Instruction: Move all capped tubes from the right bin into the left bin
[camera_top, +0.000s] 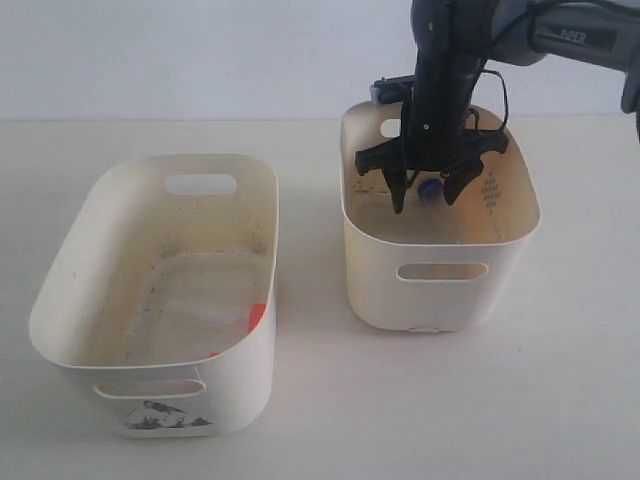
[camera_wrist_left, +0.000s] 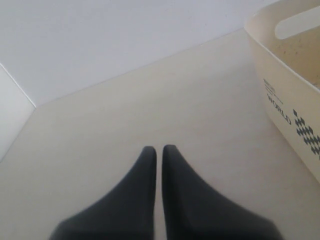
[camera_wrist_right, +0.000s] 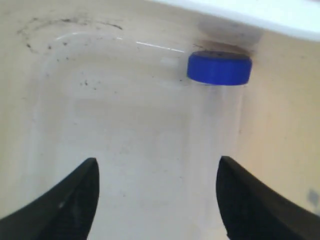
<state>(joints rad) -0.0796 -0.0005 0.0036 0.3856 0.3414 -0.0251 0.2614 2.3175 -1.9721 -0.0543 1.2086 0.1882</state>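
Spread black right end effector (camera_wrist_right: 157, 161) hovers over a clear blue-capped tube (camera_wrist_right: 218, 69) in the smooth oval right bin (camera_top: 375, 280).

The right gripper (camera_top: 424, 198) hangs inside the right bin (camera_top: 375, 265), jaws wide apart; the left gripper (camera_wrist_left: 159, 150) has its fingers pressed together.

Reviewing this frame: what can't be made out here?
1. Tubes remaining in the right bin: exterior view, the right tool blocks part of its floor; right wrist view shows one blue-capped tube only.
2. Tube count in the left bin: exterior view, its near wall cuts off an orange cap.
3. Left tool: outside the exterior view.
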